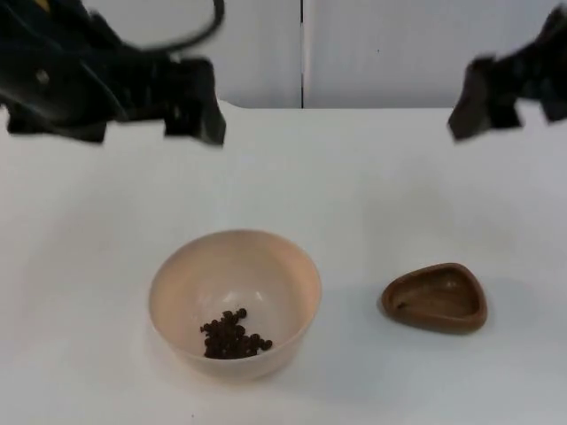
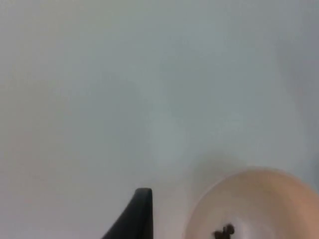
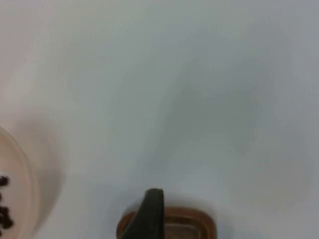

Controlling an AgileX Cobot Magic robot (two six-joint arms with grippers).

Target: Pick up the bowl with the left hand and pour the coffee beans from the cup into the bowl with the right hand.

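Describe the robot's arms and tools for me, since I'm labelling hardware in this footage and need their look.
Both arms are black and blocky, entering over the white table. The left tool ends in squarish black parts; its fingertip is a slim, tapered black blade. The right tool looks alike, chunky and black, with a similar narrow fingertip. No markings can be made out.

text: none legible | labels: none | bowl (image 1: 235, 301), cup (image 1: 435, 297): unmarked
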